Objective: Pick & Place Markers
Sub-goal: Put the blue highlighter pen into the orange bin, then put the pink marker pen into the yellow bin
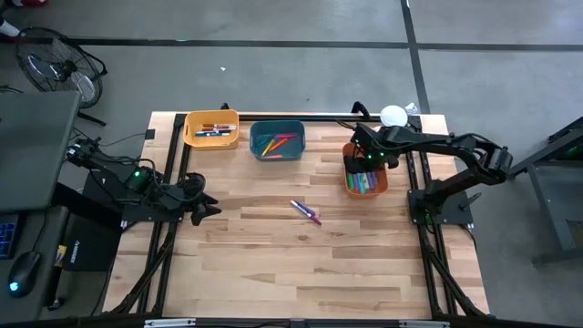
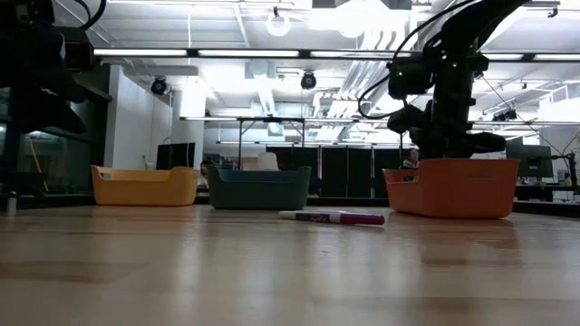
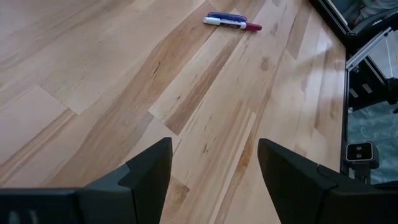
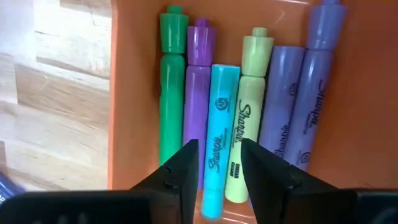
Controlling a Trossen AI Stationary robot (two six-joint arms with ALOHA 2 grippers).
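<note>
Right wrist view, right pincer (image 4: 219, 163) part-open over teal marker (image 4: 221, 137), orange bin (image 4: 367, 112)

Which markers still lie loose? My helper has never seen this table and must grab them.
On the wooden table, look in front of the blue bin, near the middle. The marker there lies flat on bare wood, white-bodied with a purple cap; a blue one lies beside it, and the others sit in bins.

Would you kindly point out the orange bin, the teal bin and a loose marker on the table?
orange bin (image 1: 348, 185), high view, left wall.
teal bin (image 1: 277, 156), high view, front rim.
loose marker (image 2: 332, 217), low view, mid-barrel.
</note>
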